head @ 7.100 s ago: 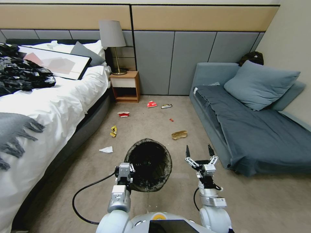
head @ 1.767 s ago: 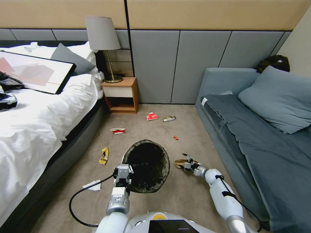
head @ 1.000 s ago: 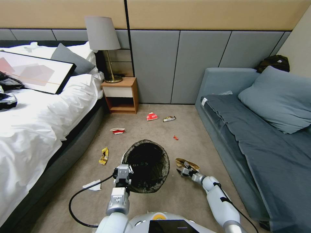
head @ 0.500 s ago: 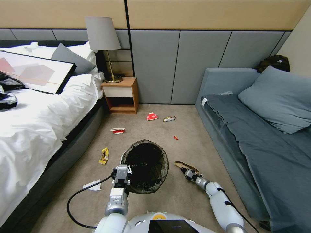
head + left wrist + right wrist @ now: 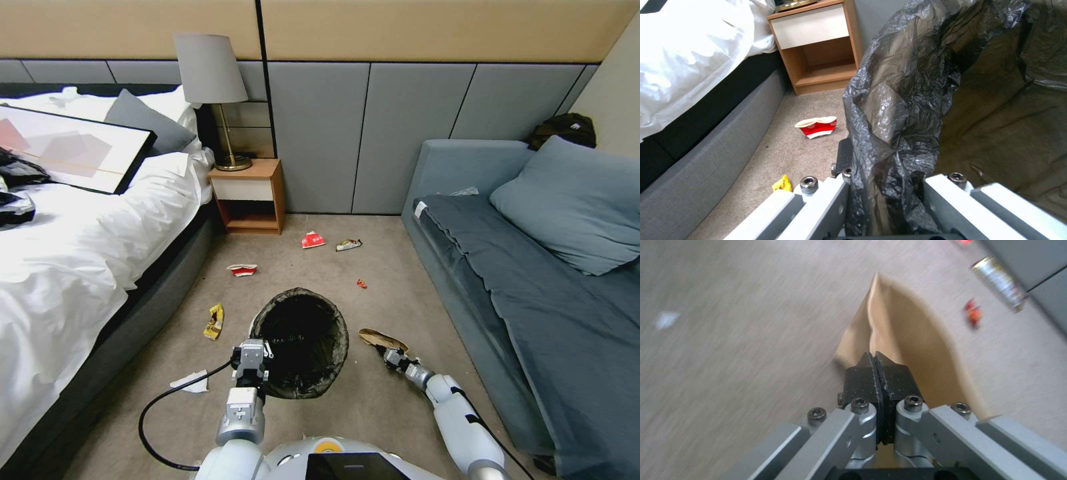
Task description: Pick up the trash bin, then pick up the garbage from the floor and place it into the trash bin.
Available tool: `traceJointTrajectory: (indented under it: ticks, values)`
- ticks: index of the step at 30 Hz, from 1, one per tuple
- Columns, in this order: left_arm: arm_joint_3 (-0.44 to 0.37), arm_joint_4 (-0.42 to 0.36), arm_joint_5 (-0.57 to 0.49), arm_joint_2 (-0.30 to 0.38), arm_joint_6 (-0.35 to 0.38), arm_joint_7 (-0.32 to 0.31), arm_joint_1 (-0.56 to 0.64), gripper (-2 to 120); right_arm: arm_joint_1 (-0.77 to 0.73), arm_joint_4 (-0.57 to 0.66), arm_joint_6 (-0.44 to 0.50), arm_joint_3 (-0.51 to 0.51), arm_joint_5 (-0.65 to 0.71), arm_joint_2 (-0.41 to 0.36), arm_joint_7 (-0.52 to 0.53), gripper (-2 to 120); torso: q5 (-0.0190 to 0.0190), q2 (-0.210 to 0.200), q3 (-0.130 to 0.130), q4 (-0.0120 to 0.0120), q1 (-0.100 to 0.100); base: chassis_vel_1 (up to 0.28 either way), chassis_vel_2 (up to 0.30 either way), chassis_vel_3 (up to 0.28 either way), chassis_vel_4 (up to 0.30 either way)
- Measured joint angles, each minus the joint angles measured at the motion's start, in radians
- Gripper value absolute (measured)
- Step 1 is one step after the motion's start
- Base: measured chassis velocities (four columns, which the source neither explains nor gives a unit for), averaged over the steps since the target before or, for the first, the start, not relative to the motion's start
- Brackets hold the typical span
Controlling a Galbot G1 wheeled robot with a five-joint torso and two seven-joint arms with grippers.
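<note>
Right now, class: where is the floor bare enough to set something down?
Bare carpet lies between the tan piece and the sofa, and beside the right end effector. It is crowded between the nightstand and the trash bin.

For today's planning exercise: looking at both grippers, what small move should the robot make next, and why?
Probably swing the right gripper, shut on the tan piece, leftward over the trash bin. The left gripper grips the bin's rim, and its mouth lies open just beside the piece.

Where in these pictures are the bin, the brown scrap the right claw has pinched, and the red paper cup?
trash bin [image 5: 301, 341], head view, inside of liner.
tan curled piece [image 5: 900, 336], right wrist view, its middle.
red-and-white cup [image 5: 817, 126], left wrist view, its side.
</note>
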Motion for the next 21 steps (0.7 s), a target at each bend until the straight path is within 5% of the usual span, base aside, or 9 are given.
traceJointTrajectory:
  ticks: [11, 21]
  values:
    - [0.006, 0.004, -0.001, 0.002, -0.002, 0.001, -0.005, 1, -0.037, 0.172, 0.042, -0.003, 0.190, 0.017, 0.066, 0, -0.0002, 0.000, 0.000, 0.0001, 0.000, 0.000, 0.000, 0.000, 0.000]
    - [0.010, 0.004, -0.001, 0.001, -0.003, 0.002, -0.007, 1, -0.045, 0.181, 0.026, -0.001, 0.202, 0.015, 0.077, 0, -0.0001, 0.000, 0.000, 0.0001, 0.000, 0.000, 0.000, 0.000, 0.000]
